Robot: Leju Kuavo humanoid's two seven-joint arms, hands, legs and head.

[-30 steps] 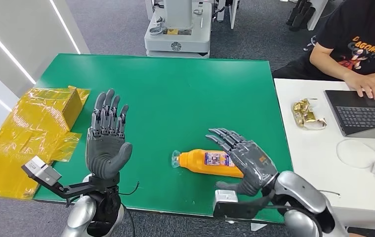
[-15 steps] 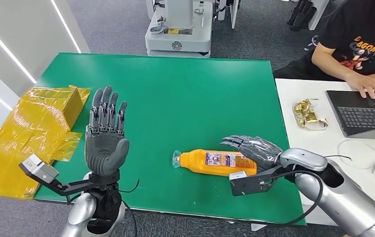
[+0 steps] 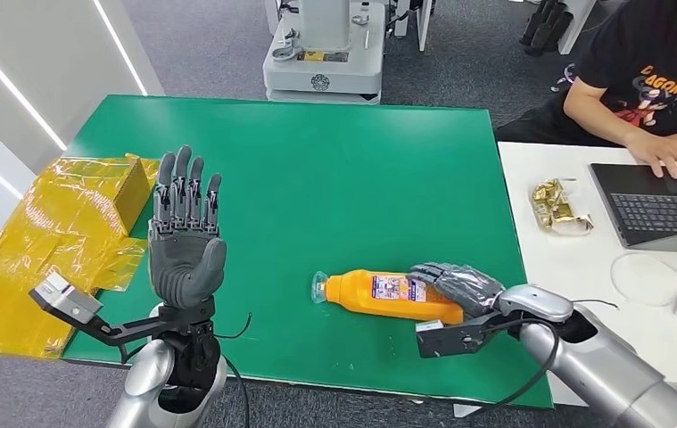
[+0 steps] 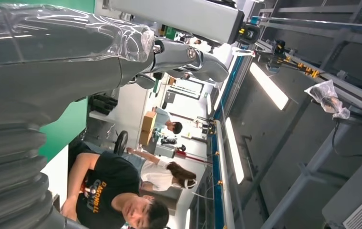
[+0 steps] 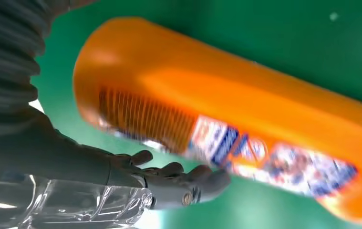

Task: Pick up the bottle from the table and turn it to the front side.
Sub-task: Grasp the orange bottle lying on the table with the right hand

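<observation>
Yellow wrapping (image 3: 58, 232) lies left, well apart from bottle (image 3: 388, 295).

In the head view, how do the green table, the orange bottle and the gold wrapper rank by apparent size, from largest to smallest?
1. Green table
2. Orange bottle
3. Gold wrapper, though it lies farther from the camera, so its true size is less sure.

The left hand (image 4: 64, 62), its ribbed grey cover and clear-wrapped palm close to the lens, reaches toward ceiling light strips (image 4: 269, 86), with a slice of green counter (image 4: 69, 131) and a seated person in a black shirt (image 4: 107, 188) beyond it.
</observation>
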